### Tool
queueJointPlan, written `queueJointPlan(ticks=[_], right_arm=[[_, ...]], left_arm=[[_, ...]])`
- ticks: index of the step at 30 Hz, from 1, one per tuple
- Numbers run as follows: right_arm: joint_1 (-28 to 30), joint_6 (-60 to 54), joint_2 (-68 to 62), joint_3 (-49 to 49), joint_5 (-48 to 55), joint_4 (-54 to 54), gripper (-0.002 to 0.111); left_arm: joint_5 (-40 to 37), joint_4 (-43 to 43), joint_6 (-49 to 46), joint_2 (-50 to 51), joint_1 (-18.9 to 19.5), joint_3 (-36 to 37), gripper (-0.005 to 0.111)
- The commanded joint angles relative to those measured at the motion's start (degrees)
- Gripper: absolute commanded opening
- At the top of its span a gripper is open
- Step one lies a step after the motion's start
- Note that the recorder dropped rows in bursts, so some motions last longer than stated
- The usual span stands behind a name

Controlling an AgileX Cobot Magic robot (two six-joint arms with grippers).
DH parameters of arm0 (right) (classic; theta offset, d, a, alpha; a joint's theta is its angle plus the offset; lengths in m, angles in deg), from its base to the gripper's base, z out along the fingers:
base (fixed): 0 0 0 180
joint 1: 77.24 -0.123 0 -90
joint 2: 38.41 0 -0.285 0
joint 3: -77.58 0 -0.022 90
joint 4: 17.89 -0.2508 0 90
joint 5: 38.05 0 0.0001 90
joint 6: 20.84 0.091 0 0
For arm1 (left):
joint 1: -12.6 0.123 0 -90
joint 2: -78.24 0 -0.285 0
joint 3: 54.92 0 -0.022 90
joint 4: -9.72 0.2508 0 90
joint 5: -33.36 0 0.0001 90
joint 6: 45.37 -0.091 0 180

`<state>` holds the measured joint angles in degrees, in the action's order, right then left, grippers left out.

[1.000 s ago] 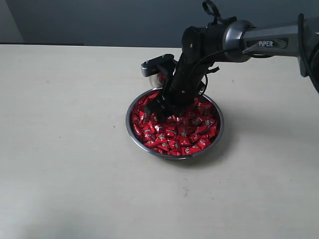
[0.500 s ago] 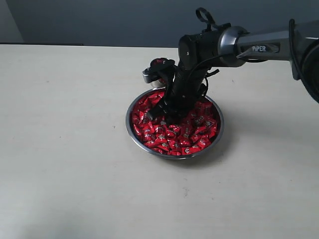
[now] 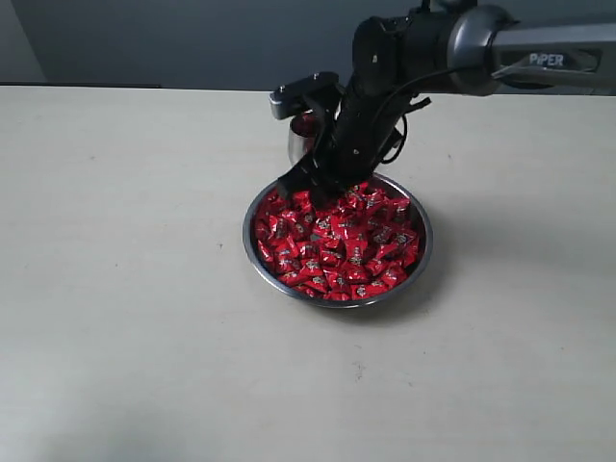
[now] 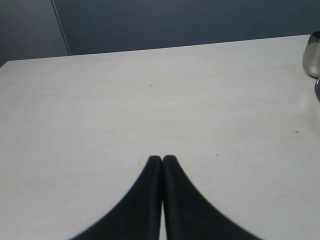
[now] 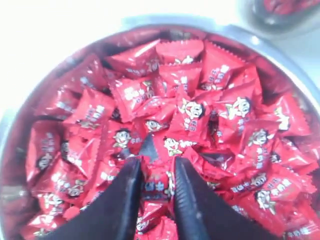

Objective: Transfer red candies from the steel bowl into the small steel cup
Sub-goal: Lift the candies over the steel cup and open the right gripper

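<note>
The steel bowl (image 3: 252, 252) sits mid-table, piled with red candies (image 3: 346, 245). My right gripper (image 3: 310, 190) hangs just above the pile near the bowl's far-left rim. In the right wrist view this gripper (image 5: 156, 167) is shut on one red candy (image 5: 156, 186), pinched between the two dark fingers over the heap (image 5: 200, 110). The small steel cup (image 3: 300, 140) stands just behind the bowl, partly hidden by the arm; it holds red candies (image 5: 282, 6). My left gripper (image 4: 162, 159) is shut and empty over bare table, with the cup (image 4: 312, 47) at that view's edge.
The pale table (image 3: 125, 289) stretches around the bowl on all sides. A dark wall (image 3: 192, 38) runs along the table's far edge. The right arm (image 3: 500, 48) reaches in from the upper right.
The right gripper has closed on a candy in the pile and risen a little straight up, staying near the far-left rim.
</note>
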<state>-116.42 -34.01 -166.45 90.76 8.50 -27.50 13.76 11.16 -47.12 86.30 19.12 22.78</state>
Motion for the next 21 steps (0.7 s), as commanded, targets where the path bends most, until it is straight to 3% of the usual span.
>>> queueJointPlan(ticks=[1, 9, 21], right_arm=[[-0.27, -0.15, 3.56, -0.05, -1.24, -0.30, -0.001], [0.18, -0.15, 0.45, 7.36, -9.11, 2.18, -0.001], [5.79, 1.39, -12.25, 21.80, -9.75, 1.57, -0.001]], left_arm=[[0.28, 0.11, 0.06, -0.27, -0.31, -0.48, 0.000], [0.28, 0.11, 0.06, -0.27, -0.31, -0.48, 0.000], [0.28, 0.11, 0.06, -0.27, -0.31, -0.48, 0.000]])
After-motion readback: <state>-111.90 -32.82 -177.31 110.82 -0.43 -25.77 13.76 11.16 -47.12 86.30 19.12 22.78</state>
